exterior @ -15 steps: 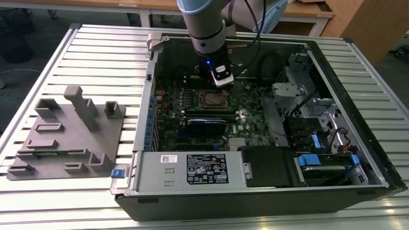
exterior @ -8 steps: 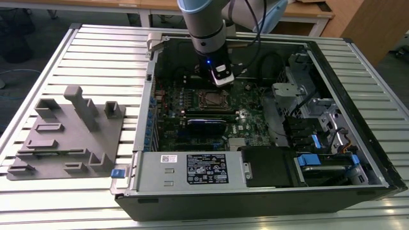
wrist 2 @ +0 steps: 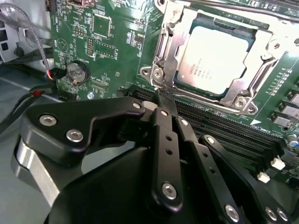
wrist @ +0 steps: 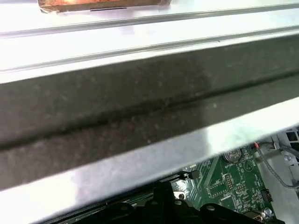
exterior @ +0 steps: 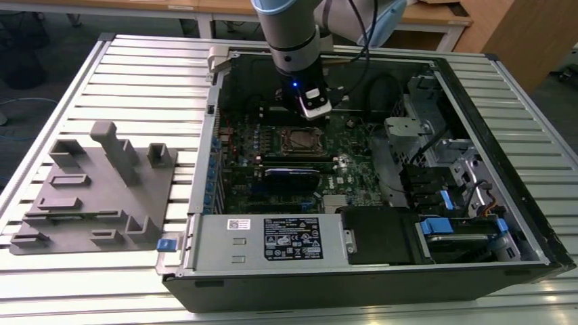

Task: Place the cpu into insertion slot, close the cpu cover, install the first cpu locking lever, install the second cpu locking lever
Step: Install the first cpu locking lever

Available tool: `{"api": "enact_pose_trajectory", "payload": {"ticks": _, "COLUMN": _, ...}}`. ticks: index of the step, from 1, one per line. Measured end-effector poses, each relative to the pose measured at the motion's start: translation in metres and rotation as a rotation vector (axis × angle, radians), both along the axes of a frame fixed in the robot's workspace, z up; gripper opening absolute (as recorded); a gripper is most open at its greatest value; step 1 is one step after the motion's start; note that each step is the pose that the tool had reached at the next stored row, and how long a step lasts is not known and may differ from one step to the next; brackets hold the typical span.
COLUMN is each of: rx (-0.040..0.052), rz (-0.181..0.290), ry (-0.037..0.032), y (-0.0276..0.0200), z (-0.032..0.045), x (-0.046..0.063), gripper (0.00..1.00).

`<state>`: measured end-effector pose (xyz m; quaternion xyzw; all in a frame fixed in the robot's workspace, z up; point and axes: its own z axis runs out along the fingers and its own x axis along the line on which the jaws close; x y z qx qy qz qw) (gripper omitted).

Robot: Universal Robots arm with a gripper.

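Observation:
In the second wrist view the cpu [wrist 2: 212,58] lies flat in the insertion slot [wrist 2: 161,49] on the green motherboard [wrist 2: 107,51]. The cpu cover [wrist 2: 239,95], a silver frame, is down around it, and the chip's grey top shows through the window. A thin lever rod [wrist 2: 252,6] runs along the far side of the socket. My gripper [wrist 2: 162,94] is shut with nothing between its black fingers, its tip just off the socket's near corner. In the exterior view the gripper [exterior: 313,110] hangs inside the open case just behind the socket [exterior: 302,140].
Long black memory slots [wrist 2: 224,126] run beside the socket, close under the fingers. A coin battery [wrist 2: 77,72] and red-black wires [wrist 2: 39,91] sit to one side. The power supply [exterior: 271,237], drive cages [exterior: 451,169] and a grey fixture plate [exterior: 91,196] surround the work area.

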<state>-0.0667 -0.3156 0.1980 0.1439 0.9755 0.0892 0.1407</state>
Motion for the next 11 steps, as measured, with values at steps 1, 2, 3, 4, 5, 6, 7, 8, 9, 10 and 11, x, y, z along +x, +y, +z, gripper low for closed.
{"api": "enact_pose_trajectory", "payload": {"ticks": 1, "rx": -0.0001, "rz": 0.0, "ry": -0.0013, "y": -0.0001, "z": -0.0001, "x": 0.0, "gripper": 0.1}}
{"api": "enact_pose_trajectory", "payload": {"ticks": 2, "rx": -0.0002, "rz": 0.0, "ry": -0.0027, "y": -0.0001, "z": -0.0004, "x": -0.0001, "gripper": 0.1}}
{"api": "enact_pose_trajectory", "payload": {"ticks": 3, "rx": -0.0002, "rz": 0.0, "ry": -0.0044, "y": -0.0001, "z": -0.0008, "x": -0.0002, "gripper": 0.1}}
{"api": "enact_pose_trajectory", "payload": {"ticks": 4, "rx": -0.0001, "rz": 0.0, "ry": -0.0069, "y": -0.0001, "z": -0.0015, "x": -0.0003, "gripper": 0.1}}
{"api": "enact_pose_trajectory", "payload": {"ticks": 5, "rx": -0.0002, "rz": 0.0, "ry": -0.0114, "y": -0.0001, "z": -0.0025, "x": -0.0006, "gripper": 0.1}}
{"api": "enact_pose_trajectory", "payload": {"ticks": 6, "rx": -0.0002, "rz": 0.0, "ry": -0.0157, "y": -0.0001, "z": -0.0034, "x": -0.0009, "gripper": 0.1}}
{"api": "enact_pose_trajectory", "payload": {"ticks": 7, "rx": -0.0002, "rz": 0.0, "ry": -0.0188, "y": -0.0001, "z": -0.0041, "x": -0.0011, "gripper": 0.1}}
{"api": "enact_pose_trajectory", "payload": {"ticks": 8, "rx": -0.0002, "rz": 0.0, "ry": -0.0203, "y": -0.0001, "z": -0.0047, "x": -0.0015, "gripper": 0.1}}
{"api": "enact_pose_trajectory", "payload": {"ticks": 9, "rx": -0.0001, "rz": 0.0, "ry": -0.0208, "y": -0.0001, "z": -0.0051, "x": -0.0017, "gripper": 0.1}}
{"api": "enact_pose_trajectory", "payload": {"ticks": 10, "rx": -0.0002, "rz": 0.0, "ry": -0.0212, "y": -0.0001, "z": -0.0054, "x": -0.0021, "gripper": 0.1}}
{"api": "enact_pose_trajectory", "payload": {"ticks": 11, "rx": -0.0002, "rz": 0.0, "ry": -0.0215, "y": -0.0001, "z": -0.0057, "x": -0.0024, "gripper": 0.1}}
